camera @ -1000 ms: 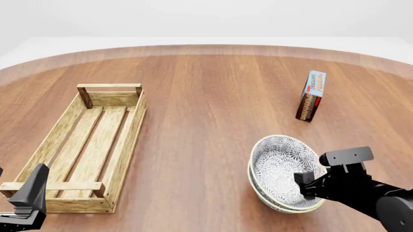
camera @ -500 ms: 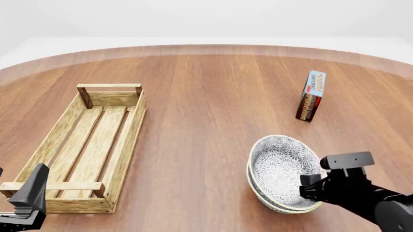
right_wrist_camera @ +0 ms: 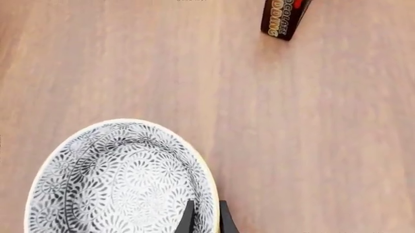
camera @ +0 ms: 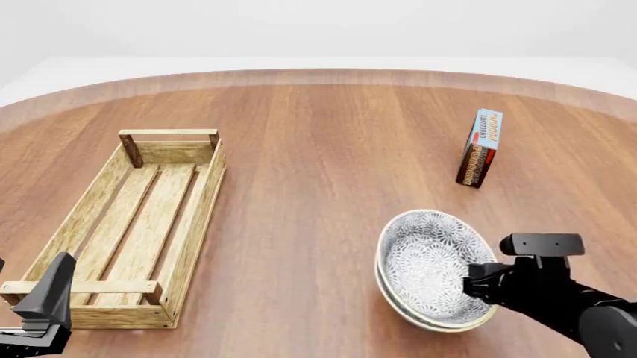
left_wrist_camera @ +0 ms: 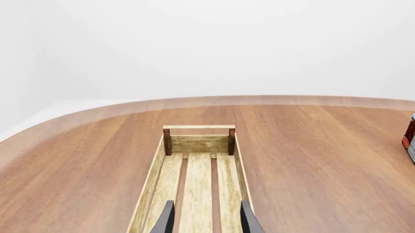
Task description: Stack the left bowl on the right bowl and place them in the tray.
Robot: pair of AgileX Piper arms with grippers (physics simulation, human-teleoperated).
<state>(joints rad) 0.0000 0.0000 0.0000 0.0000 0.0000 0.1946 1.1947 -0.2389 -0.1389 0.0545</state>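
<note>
At the near right, the right gripper (right_wrist_camera: 204, 217) has its jaws clamped on the near-right rim of the stacked bowls (camera: 430, 267), one finger inside, one outside. They rest on the table (camera: 329, 149), well apart from the tray (camera: 134, 224) at the left. Near its close end, the left gripper (left_wrist_camera: 205, 219) hangs with jaws apart, holding nothing. Beyond the bowls, a pudding box (camera: 479, 148) stands upright at the far right.
</note>
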